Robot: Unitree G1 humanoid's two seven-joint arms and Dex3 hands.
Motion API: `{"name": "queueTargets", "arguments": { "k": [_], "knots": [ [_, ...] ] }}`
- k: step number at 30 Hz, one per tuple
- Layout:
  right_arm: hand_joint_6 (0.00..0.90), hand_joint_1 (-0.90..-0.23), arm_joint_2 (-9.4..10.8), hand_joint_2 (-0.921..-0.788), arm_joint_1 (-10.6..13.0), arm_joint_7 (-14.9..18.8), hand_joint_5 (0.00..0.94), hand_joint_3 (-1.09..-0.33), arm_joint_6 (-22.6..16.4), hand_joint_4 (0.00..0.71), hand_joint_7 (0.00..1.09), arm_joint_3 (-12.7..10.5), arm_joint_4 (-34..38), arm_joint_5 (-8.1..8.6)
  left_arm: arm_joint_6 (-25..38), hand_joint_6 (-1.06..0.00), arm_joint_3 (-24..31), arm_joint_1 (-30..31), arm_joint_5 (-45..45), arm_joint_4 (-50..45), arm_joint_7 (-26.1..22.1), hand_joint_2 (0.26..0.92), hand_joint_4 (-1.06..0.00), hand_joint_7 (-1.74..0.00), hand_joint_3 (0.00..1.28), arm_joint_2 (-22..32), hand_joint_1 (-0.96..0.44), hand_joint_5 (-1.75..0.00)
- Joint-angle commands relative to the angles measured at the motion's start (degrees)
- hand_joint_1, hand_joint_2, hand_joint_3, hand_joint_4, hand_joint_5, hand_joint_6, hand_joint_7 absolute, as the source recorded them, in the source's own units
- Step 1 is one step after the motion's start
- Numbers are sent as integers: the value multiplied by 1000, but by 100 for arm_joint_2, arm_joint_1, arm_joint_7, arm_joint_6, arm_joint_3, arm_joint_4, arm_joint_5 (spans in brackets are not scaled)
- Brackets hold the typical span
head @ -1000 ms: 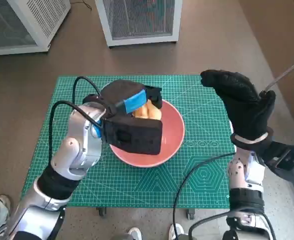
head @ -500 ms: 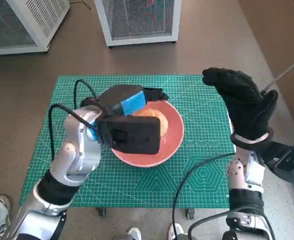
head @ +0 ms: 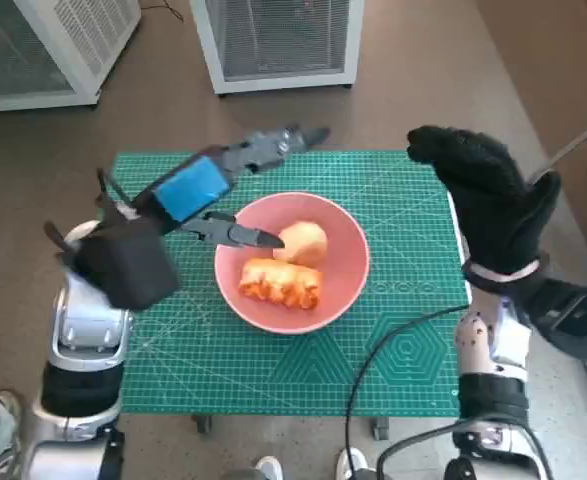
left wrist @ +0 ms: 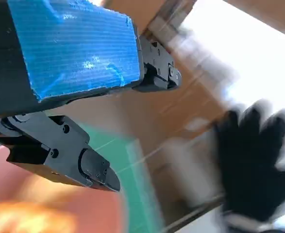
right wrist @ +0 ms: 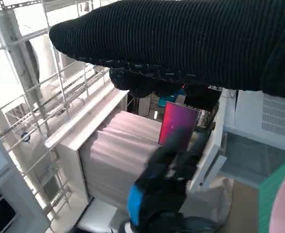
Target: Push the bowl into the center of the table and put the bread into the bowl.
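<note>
The pink bowl (head: 345, 268) sits near the middle of the frame on the green mat (head: 403, 330), and inside it lie a ridged orange bread (head: 279, 283) and, just above and touching it, a round pale bun (head: 302, 241). The left hand (head: 218, 188) hangs over the bowl's upper-left rim with its fingers (left wrist: 91, 167) spread apart, gripping nothing. At the right edge, the gloved right hand (head: 488, 200) is raised upright beside the mat, fingers loosely apart and empty.
</note>
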Motion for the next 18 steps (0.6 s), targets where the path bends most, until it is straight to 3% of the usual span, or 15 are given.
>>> {"name": "queueTargets", "arguments": {
  "k": [1,10,18],
  "knots": [
    [329,-567,-44,-921,-193,-116,6,-652,26,234,6,33,104,-161,-775,-304,476,211,-502,173,702,900,-147,-29,72,-359,-375,-38],
    [336,-559,5,-921,-463,-256,7,-674,-35,242,10,71,164,-308,-1362,-349,780,319,-1055,420,1188,920,-244,-65,278,-520,-564,-58],
    [340,-550,50,-921,-642,-450,2,-685,-146,236,12,135,286,-479,-1621,-350,833,472,-1248,289,1450,921,-270,-69,370,-585,-645,-46]
  ]
}}
